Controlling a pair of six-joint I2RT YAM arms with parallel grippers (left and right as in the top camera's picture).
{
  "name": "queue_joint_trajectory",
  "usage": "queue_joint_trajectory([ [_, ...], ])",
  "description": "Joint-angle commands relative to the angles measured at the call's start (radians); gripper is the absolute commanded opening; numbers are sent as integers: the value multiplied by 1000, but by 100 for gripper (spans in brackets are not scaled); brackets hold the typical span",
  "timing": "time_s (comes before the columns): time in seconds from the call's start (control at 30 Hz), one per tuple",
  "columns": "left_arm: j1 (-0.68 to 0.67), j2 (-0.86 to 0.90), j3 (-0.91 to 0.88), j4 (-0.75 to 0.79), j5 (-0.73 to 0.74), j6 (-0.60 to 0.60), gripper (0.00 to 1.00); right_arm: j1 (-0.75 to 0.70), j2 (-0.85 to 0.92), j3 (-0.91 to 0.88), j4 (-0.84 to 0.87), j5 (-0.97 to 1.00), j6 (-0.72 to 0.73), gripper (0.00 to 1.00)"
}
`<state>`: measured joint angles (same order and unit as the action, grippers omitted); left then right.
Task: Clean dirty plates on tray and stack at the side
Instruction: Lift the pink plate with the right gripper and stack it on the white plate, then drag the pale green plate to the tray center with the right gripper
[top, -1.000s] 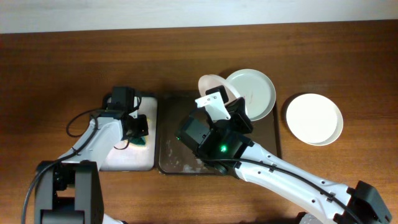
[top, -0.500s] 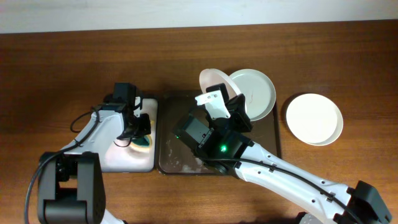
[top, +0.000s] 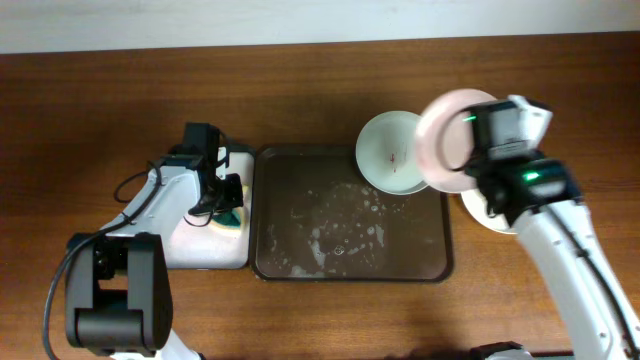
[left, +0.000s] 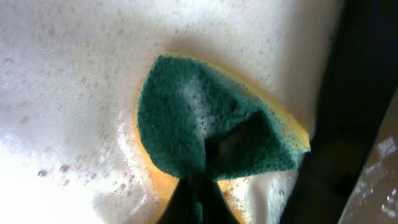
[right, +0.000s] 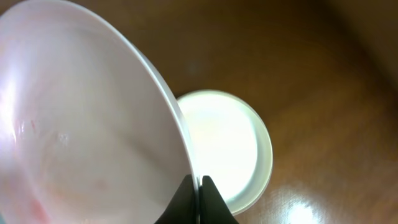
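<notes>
My right tool (right: 199, 186) grasps a round pinkish shallow plate (right: 87, 124) by its rim, steeply tilted. The white plate (right: 230, 143), on the wooden table (right: 336, 74), lies toward four o'clock, nearest this arm.

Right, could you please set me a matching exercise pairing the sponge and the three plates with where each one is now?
Things:
1. sponge
2. pinkish plate
3. red-smeared plate
4. plain white plate

Places:
A. at the brown tray's far edge
B. on the bare table
C. in the right pincer, tilted
D. in the soapy white tray

Pairs: 1-D; 2-C; 3-A; 4-B
</notes>
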<state>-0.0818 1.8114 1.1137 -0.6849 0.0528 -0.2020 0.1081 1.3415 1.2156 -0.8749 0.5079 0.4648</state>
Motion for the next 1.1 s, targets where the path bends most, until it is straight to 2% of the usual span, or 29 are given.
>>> queue_joint_trajectory([
  [0.0,5,17,84,-73,4,-6,0,-238,39,12,-9,-268,23,4],
  [0.03,5,17,103,-105,4,-6,0,-330,72,11,-13,-321,21,4],
  [0.13,5,17,118,-171,3,-6,1,-472,176,11,-34,-377,11,4],
  [0.2,5,17,118,-208,4,-6,7,-516,256,11,-35,-377,11,4],
  [0.3,5,17,118,-220,3,-6,9,-530,342,11,-29,-378,11,4],
  [0.33,5,17,117,-209,3,-6,10,-526,365,11,-28,-393,11,9],
  [0.37,5,17,117,-197,3,-6,7,-521,377,11,-28,-420,10,27],
  [0.4,5,18,117,-184,4,-6,0,-519,377,11,-27,-443,6,32],
  [0.67,3,93,113,-135,3,-29,0,-493,364,14,63,-869,-224,36],
  [0.8,3,171,113,-129,4,-32,0,-388,364,14,114,-874,-329,37],
  [0.9,3,177,114,-145,11,-32,0,-297,365,14,183,-863,-338,40],
  [0.97,4,145,127,-166,32,-33,0,-262,367,14,219,-863,-338,40],
  [1.07,4,-5,141,-163,34,-33,0,-196,367,13,290,-779,-338,40],
])
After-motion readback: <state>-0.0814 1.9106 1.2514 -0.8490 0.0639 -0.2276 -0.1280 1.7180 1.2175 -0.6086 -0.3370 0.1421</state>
